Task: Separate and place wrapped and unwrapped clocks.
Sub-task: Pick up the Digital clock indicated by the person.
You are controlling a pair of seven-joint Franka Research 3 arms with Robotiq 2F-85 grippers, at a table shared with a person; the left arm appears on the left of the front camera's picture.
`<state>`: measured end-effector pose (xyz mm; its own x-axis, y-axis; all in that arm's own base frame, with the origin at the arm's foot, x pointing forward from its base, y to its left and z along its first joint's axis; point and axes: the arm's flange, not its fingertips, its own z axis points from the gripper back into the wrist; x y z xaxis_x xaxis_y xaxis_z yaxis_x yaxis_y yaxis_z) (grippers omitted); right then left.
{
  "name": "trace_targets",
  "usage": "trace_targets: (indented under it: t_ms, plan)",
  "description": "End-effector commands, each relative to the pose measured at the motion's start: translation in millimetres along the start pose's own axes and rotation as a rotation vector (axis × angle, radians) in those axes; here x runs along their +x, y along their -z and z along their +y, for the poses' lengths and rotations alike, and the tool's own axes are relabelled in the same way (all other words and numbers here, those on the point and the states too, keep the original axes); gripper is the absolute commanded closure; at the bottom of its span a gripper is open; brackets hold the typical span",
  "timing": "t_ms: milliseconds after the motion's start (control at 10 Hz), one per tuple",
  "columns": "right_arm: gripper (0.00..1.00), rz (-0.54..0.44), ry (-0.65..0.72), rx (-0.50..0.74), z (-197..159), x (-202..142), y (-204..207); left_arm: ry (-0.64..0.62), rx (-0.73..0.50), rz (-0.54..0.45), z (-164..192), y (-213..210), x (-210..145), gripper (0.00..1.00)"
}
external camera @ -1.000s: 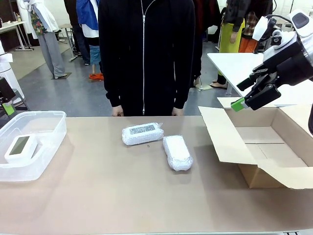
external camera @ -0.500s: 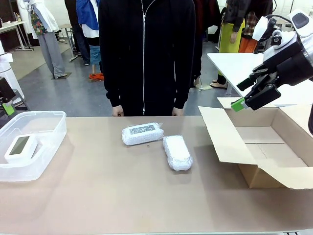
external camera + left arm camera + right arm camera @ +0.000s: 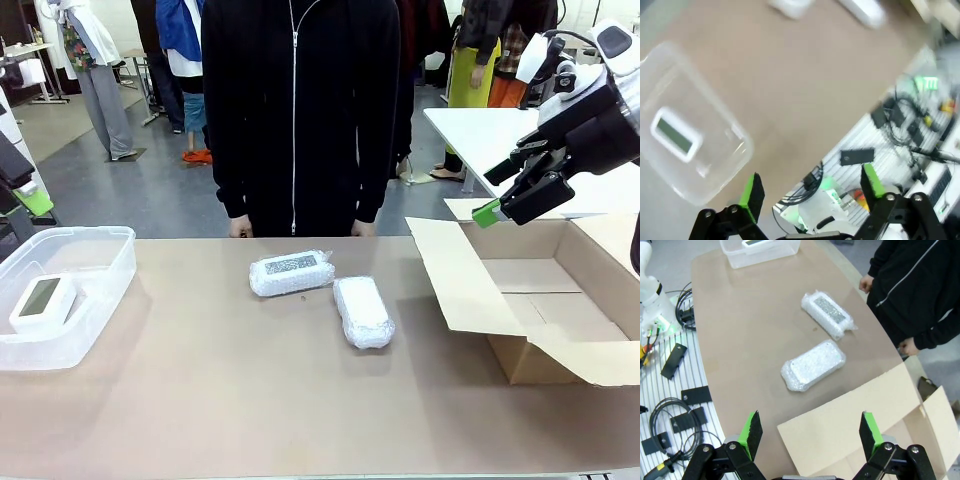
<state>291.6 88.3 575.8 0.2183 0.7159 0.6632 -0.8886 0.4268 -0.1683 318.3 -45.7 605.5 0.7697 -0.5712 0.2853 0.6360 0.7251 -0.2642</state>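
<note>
Two wrapped clocks in bubbly film lie mid-table: one [image 3: 291, 273] nearer the person, the other [image 3: 362, 311] just right of it and closer to me. They also show in the right wrist view [image 3: 829, 314] [image 3: 814, 365]. The unwrapped clock [image 3: 42, 302] [image 3: 672, 137], white with a greyish display, lies inside the clear plastic bin [image 3: 100, 290] at the left. My left gripper [image 3: 35, 200] [image 3: 812, 187] hangs open above the bin's far left side, holding nothing. My right gripper [image 3: 495, 192] [image 3: 810, 432] is open and empty, raised over the cardboard box [image 3: 560, 300].
The open cardboard box sits at the table's right with its flap [image 3: 865, 425] spread toward the middle. A person in a black jacket stands at the far edge with both hands [image 3: 240, 228] resting near it. Cables and gear lie off the table's near side [image 3: 670, 415].
My left gripper has shifted a little up and to the right near the bin. The right arm and the clocks have not moved.
</note>
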Motion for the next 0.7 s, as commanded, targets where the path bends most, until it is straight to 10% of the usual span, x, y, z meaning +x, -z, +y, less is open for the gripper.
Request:
trace_targets:
  t_ms: [0, 600]
  plan:
    - [0.0, -0.01, 0.001, 0.018, 1, -2, 2, 0.228, -0.168, 0.026, -19, 12, -16, 0.0]
    - [0.0, -0.01, 0.001, 0.018, 1, -2, 2, 0.403, -0.02, -0.202, -60, 63, 10, 0.0]
